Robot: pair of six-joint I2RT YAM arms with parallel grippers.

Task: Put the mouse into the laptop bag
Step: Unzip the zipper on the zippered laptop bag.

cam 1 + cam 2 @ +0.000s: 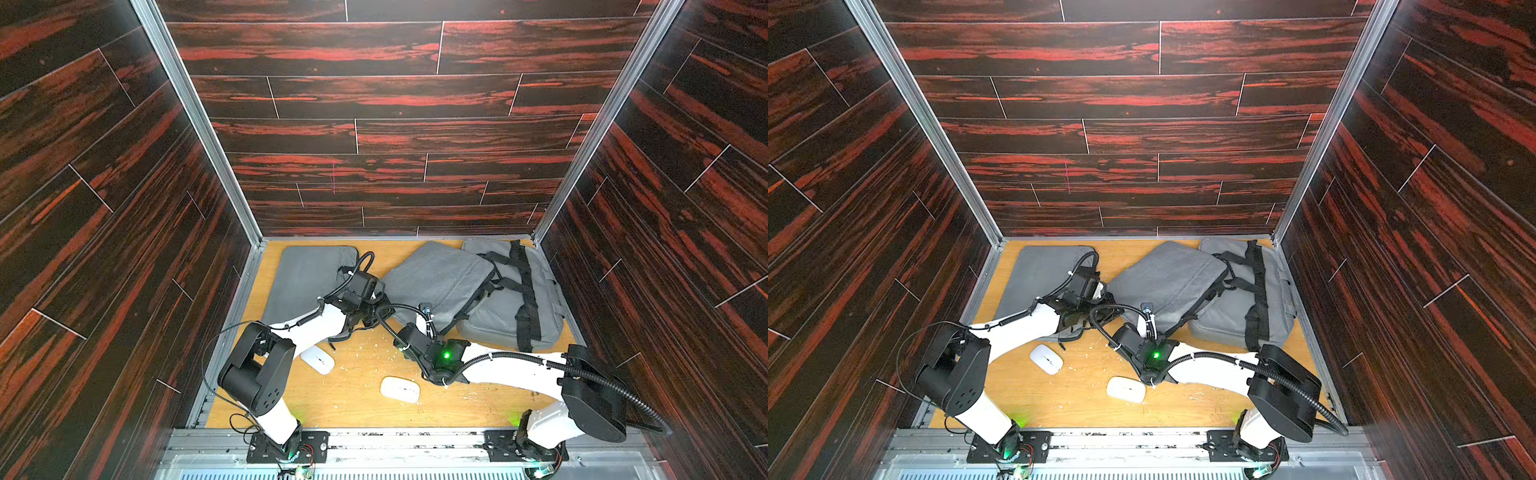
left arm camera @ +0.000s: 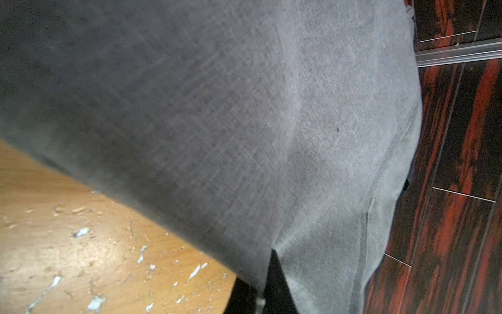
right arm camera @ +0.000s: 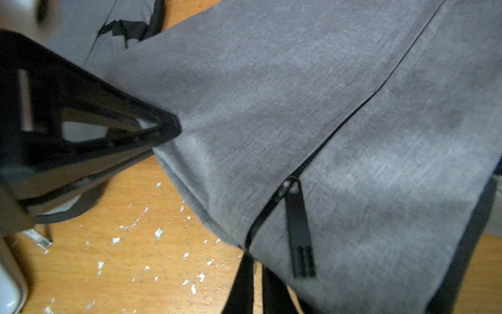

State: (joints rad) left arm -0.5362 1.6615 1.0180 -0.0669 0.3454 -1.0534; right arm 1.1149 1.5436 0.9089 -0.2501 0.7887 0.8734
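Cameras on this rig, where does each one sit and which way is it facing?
Both top views: high over the arm bases, looking down at the table; left arm and right arm both show.
Left wrist: on the left arm, pressed close to the middle grey bag; only the tips of the left gripper show.
Right wrist: on the right arm, facing that bag's zipper; right gripper at the frame edge, left gripper pinching the bag's corner.
Shared: both wrist views see that bag and the table.
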